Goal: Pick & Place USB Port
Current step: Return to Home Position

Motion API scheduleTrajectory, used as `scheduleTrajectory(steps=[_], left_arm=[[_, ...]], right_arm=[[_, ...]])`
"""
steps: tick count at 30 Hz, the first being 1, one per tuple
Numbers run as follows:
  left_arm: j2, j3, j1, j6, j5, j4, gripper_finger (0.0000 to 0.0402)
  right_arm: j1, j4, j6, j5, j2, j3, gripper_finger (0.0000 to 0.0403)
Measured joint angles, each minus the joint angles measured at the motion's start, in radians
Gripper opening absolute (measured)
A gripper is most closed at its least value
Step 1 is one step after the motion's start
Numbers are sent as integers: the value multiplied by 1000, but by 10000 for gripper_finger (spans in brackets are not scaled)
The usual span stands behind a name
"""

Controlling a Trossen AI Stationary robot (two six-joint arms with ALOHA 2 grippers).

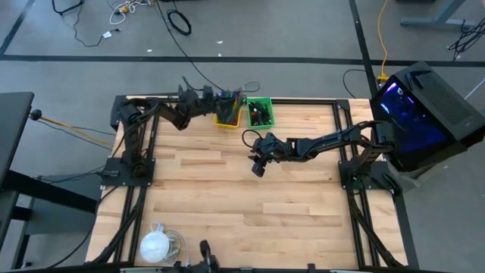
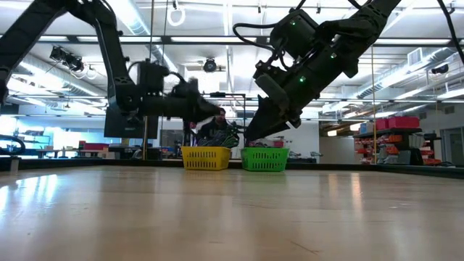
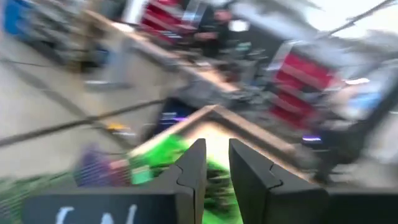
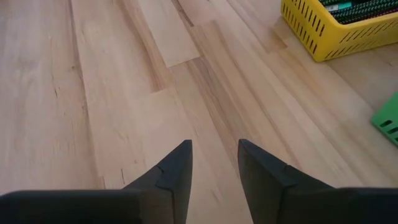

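Two grippers, two bins. Upper centre of the high view, left gripper (image 3: 216, 145) hangs over the yellow bin (image 1: 226, 123), fingers slightly apart, empty. Green bin (image 1: 251, 118) sits just right. Both hold tangled cables (image 1: 261, 115), uncountable. Mid-frame, right gripper (image 4: 214, 144) hangs over bare table (image 1: 197, 197), fingers apart, empty.

This is a robotics lab in a big industrial hall. A wooden table (image 1: 227, 205) on a black metal frame carries the left arm (image 1: 163, 112) and the right arm (image 1: 326, 142). At the right stands a computer (image 1: 417, 106) glowing blue. Loose cables (image 1: 179, 21) lie on the grey concrete floor (image 1: 288, 30). Far behind are strip lights (image 2: 406, 71) and red storage shelves (image 2: 395, 123).
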Motion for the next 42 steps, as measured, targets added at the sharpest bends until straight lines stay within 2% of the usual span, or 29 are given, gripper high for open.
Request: scheduleTrajectory(steps=[6, 8, 10, 17, 23, 27, 29, 31, 35, 37, 39, 42], left_arm=[[-127, -2, -5, -131, 452, 38, 71], [-193, -32, -20, -162, 531, 39, 67], [-266, -90, -34, -156, 556, 36, 61], [-575, -438, -36, -91, 475, 32, 33], [-809, -699, -54, -88, 376, 32, 14], [-919, -712, -66, -84, 442, -155, 9], [-954, -712, -78, -27, 464, -242, 8], [-990, -712, -83, 42, 447, -361, 5], [-1047, -712, -100, 195, 292, -620, 3], [-1072, -712, -117, 229, 229, -691, 3], [-1087, -712, -140, 229, 196, -757, 2], [-1123, -712, -181, 211, 189, -765, 2]], right_arm=[[0, -20, -43, 1, 0, 0, 131], [0, -21, -73, 1, 0, 0, 131], [0, -22, -92, 2, 0, 0, 131], [0, -73, -84, 11, -62, 0, 131], [15, -157, -134, 173, -202, 0, 131], [39, -325, -73, 257, -338, 0, 131], [55, -410, -31, 271, -413, -9, 131], [78, -421, 8, 271, -492, -57, 131], [128, -219, 40, 262, -647, -239, 131], [138, -94, 48, 259, -705, -339, 131], [142, -8, 76, 250, -745, -423, 131], [144, 42, 90, 208, -797, -508, 131]])
